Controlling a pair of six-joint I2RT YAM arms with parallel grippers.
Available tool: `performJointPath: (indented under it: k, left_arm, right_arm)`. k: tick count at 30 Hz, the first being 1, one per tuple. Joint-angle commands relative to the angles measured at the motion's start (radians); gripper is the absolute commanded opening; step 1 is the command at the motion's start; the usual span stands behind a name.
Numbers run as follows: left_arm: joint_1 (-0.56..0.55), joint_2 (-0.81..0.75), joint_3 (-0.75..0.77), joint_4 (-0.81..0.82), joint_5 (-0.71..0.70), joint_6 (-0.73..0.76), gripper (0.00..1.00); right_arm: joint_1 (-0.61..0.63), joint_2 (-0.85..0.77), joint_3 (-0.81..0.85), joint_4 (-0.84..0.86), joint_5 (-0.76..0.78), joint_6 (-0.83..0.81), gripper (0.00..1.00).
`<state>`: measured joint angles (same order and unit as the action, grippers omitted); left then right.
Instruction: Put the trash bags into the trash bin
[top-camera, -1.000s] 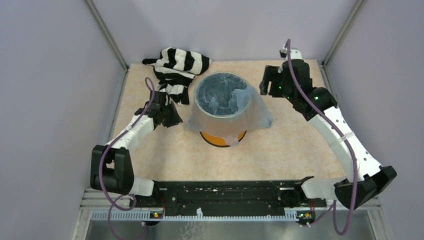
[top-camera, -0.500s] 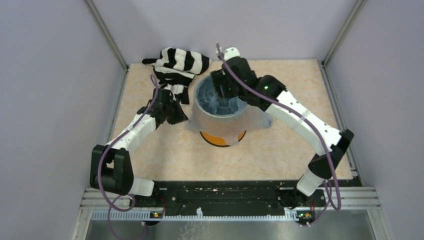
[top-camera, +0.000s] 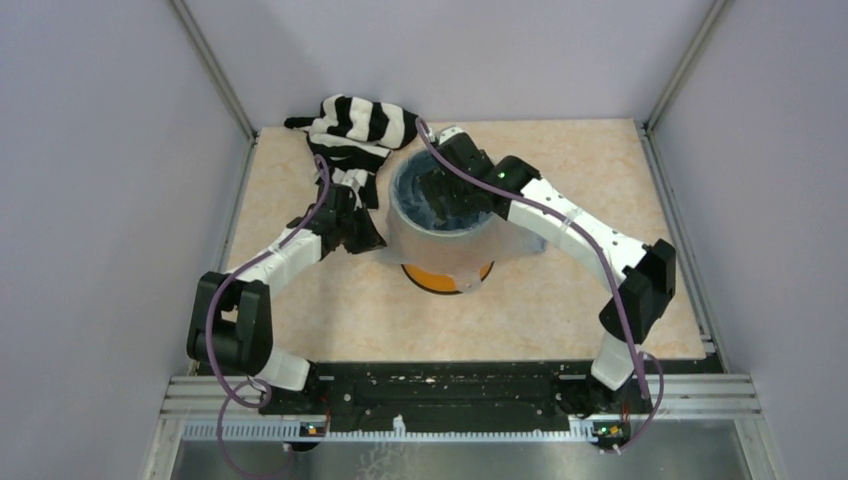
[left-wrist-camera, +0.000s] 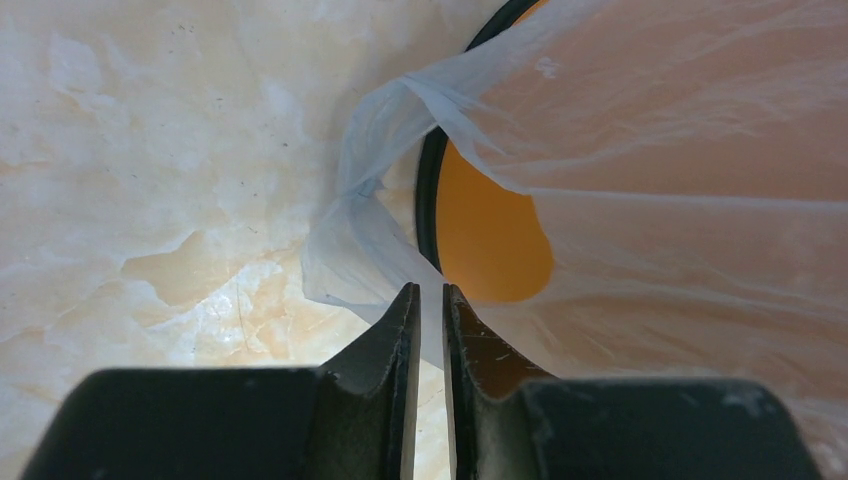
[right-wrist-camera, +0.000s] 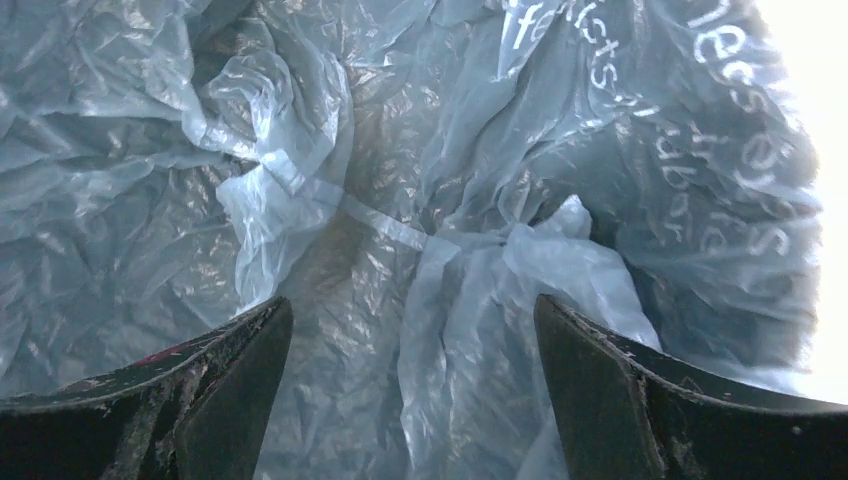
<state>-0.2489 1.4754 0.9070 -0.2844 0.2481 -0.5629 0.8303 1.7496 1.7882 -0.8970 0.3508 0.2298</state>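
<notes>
The orange trash bin (top-camera: 440, 278) stands mid-table. The light-blue trash bag (top-camera: 450, 245) lines it and hangs over its rim as a skirt. My left gripper (top-camera: 368, 238) is at the skirt's left edge. In the left wrist view it (left-wrist-camera: 425, 290) is shut on a thin fold of the bag (left-wrist-camera: 650, 150), beside the bin's orange wall (left-wrist-camera: 490, 230). My right gripper (top-camera: 440, 195) reaches down into the bin's mouth. In the right wrist view it (right-wrist-camera: 410, 310) is open wide and empty, with crinkled bag film (right-wrist-camera: 450, 200) and white lettering just ahead.
A black-and-white striped cloth (top-camera: 355, 130) lies at the back left, just behind my left arm. Purple walls and metal posts close in the table (top-camera: 600, 290) on three sides. The black rail runs along the near edge.
My right arm has swung from the back right over to the bin and lowered its gripper into the bag. My left gripper has moved right, up to the bag's skirt.
</notes>
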Motion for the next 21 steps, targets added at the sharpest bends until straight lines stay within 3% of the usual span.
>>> performJointPath:
  k: [1, 21]
  left_arm:
    - [-0.015, 0.022, -0.023, 0.077, 0.019, -0.01, 0.19]
    - [-0.035, 0.046, -0.047, 0.106, 0.023, -0.014, 0.18]
  right_arm:
    - [-0.036, 0.033, -0.017, 0.031, -0.098, 0.002, 0.92]
    - [-0.074, 0.206, -0.045, 0.054, -0.097, -0.003, 0.98]
